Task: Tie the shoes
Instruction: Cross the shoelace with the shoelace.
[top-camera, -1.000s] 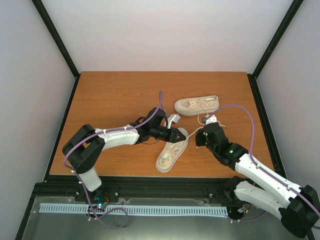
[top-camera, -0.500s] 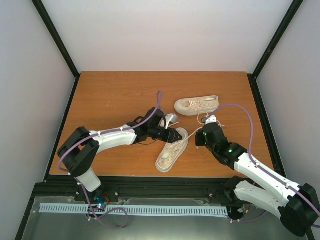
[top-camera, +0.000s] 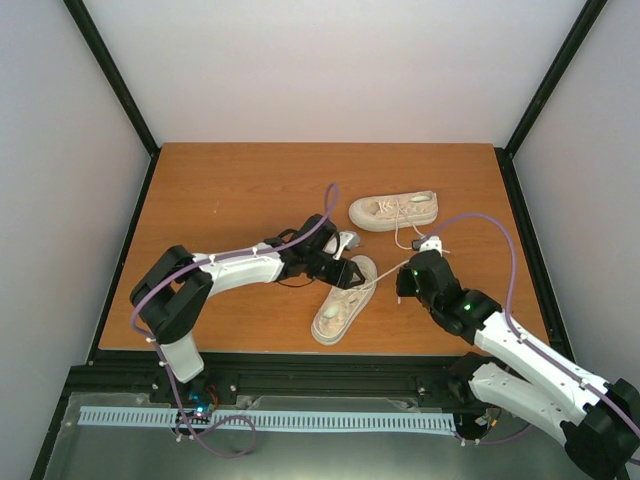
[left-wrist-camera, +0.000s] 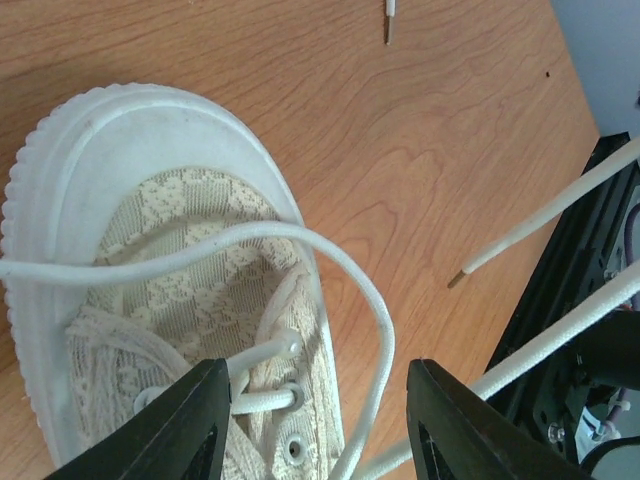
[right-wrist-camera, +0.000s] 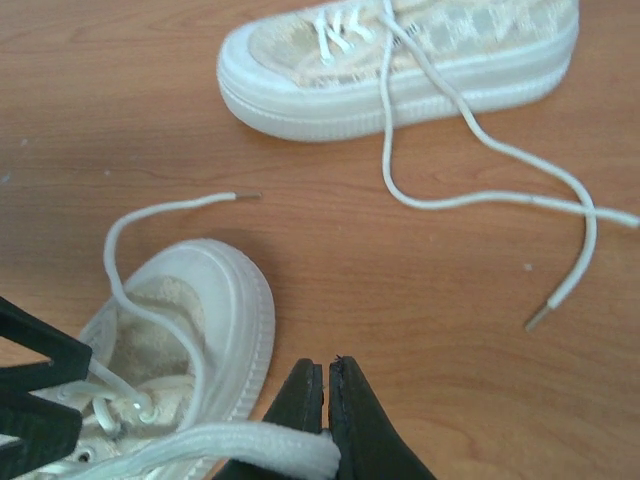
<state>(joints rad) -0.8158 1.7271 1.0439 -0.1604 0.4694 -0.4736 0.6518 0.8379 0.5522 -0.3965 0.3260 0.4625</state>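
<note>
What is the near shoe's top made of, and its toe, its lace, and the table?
The near shoe's top looks like matte cream cloth, woven in a lacy pattern. Its toe cap seems smooth pale rubber with a ridged rim. The lace looks like soft white woven cord. The table looks like wood or wood-look board: orange-brown grain lines show.

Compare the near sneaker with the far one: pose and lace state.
The near sneaker lies diagonally; the far sneaker lies crosswise. The near sneaker's lace is held taut by the shut right gripper, with the left gripper open over it; the far sneaker's laces trail slack, untouched. Both are cream and untied.
</note>
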